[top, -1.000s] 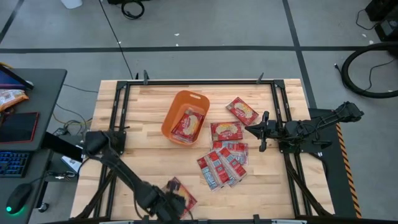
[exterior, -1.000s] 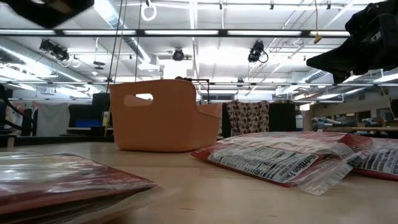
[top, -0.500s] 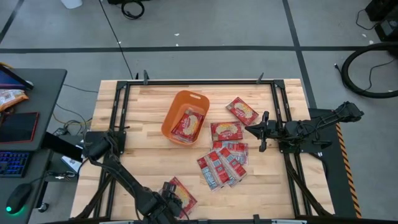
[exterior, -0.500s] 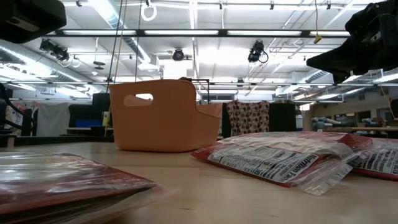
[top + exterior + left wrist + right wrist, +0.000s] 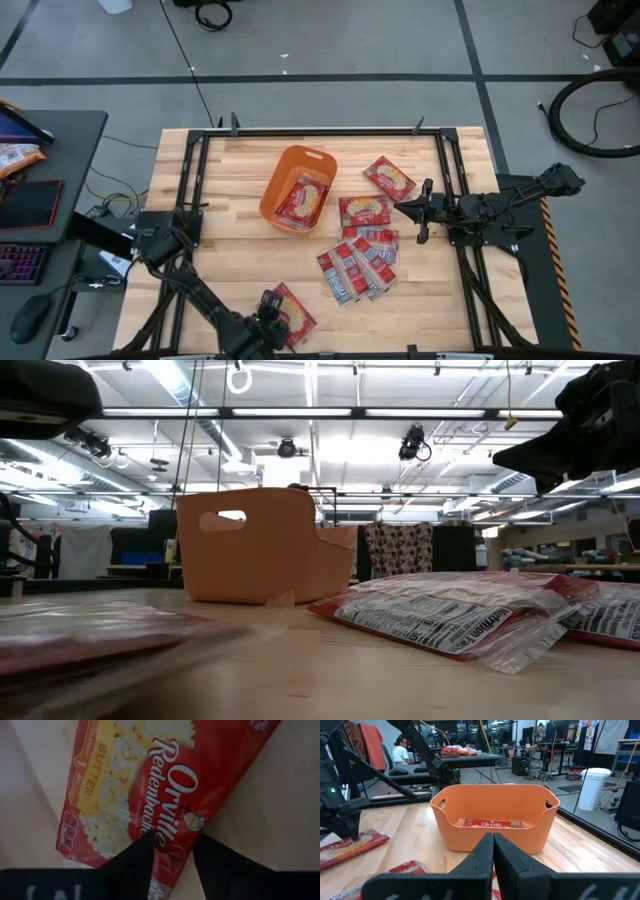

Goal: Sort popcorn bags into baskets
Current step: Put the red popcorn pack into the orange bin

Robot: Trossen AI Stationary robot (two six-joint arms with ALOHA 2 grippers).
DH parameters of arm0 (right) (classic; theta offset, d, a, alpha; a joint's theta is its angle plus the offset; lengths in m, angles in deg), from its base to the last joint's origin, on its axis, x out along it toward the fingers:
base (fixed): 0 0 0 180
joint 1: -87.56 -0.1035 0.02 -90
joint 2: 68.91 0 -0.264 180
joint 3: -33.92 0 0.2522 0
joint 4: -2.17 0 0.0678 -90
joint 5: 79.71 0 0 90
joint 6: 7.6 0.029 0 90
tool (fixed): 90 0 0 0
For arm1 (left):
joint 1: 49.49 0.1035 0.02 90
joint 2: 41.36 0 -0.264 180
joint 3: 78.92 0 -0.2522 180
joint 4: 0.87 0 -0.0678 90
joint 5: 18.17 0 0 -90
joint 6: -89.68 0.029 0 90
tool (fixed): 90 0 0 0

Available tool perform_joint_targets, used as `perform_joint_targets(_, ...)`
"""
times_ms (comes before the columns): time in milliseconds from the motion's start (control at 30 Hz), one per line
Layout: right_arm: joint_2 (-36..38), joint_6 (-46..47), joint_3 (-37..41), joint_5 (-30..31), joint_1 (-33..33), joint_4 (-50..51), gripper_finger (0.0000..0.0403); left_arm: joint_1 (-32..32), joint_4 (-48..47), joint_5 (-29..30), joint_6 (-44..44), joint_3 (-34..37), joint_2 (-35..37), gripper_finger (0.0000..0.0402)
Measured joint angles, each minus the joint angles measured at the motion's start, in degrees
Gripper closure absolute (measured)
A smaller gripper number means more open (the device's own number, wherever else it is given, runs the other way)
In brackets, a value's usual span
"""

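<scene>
A red popcorn bag [image 5: 296, 312] [image 5: 140, 785] with a butter-yellow picture lies flat near the table's near edge. My left gripper [image 5: 272, 320] [image 5: 173, 837] points down over it, open, one finger on either side of the bag's narrow end. The orange basket [image 5: 275, 190] [image 5: 495, 832] stands mid-table with one bag [image 5: 302, 197] inside. Two more bags [image 5: 390, 178] [image 5: 365, 210] and a fanned pile [image 5: 360, 262] lie to its right. My right gripper [image 5: 399, 208] [image 5: 493, 842] waits shut at the table's right side, pointing level at the basket. My left gripper comes at the bag from above, slanting down, its fingers [image 5: 137, 857] straddling the bag's end [image 5: 172, 857]. The bag lies flat on the table. Whether the fingertips touch the bag, I cannot tell.
The fanned pile of bags [image 5: 450, 615] lies right of the left arm's bag. A desk with a keyboard [image 5: 25, 262] stands beyond the table's left edge. A person [image 5: 400, 752] sits in the room behind. Bare wood lies left of the basket.
My left gripper has sunk toward the bag at the near edge and tipped more steeply downward, shifting slightly toward the table's far side. My right arm has kept still.
</scene>
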Motion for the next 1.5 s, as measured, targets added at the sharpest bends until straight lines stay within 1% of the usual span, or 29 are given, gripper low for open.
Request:
perform_joint_targets(200,0.0,-0.02,-0.01,0.0,0.0,0.02,0.0387,-0.52,-1.75,2.3,-2.2,0.09,-0.72,0.0303)
perform_joint_targets(367,0.0,-0.01,-0.01,0.0,-0.01,0.04,0.0387,-0.37,-2.93,2.58,-6.51,0.01,-0.53,0.0351)
perform_joint_targets(500,-0.02,-0.02,0.0,0.0,0.0,0.04,0.0387,0.28,-8.34,2.69,-9.32,-2.48,-0.58,0.0389)
perform_joint_targets(600,-0.01,-0.01,-0.01,0.0,-0.02,0.04,0.0387,1.56,-14.98,2.88,-9.38,-6.12,-0.43,0.0395)
perform_joint_targets(767,0.0,0.0,-0.02,0.0,-0.02,0.04,0.0387,4.65,-25.88,5.29,-8.7,-12.99,-0.05,0.0394)
perform_joint_targets(867,0.0,0.0,0.0,0.0,0.0,0.07,0.0387,7.04,-32.33,8.92,-6.35,-18.2,-0.02,0.0394)
perform_joint_targets(967,0.0,-0.02,0.0,0.0,-0.02,0.07,0.0387,10.06,-36.44,15.22,-6.75,-23.83,-0.01,0.0394)
perform_joint_targets(1033,0.0,-0.02,0.0,0.0,-0.01,0.06,0.0387,12.56,-35.83,18.56,-7.61,-26.6,0.84,0.0394)
perform_joint_targets(1167,0.0,0.0,-0.02,0.0,-0.02,-0.05,0.0387,19.28,-36.01,20.17,-14.35,-31.47,3.32,0.0394)
perform_joint_targets(1300,-0.01,-0.01,0.0,0.0,-0.01,-0.56,0.0387,27.48,-36.31,18.4,-24.66,-33.16,7.16,0.0394)
perform_joint_targets(1400,-0.09,-0.01,0.0,0.0,0.0,-0.52,0.0387,34.11,-36.58,13.0,-29.54,-32.94,9.19,0.0394)
perform_joint_targets(1500,-0.1,-0.02,-0.01,0.0,-0.01,-0.56,0.0387,39.79,-36.22,7.97,-29.89,-32.82,9.28,0.0394)
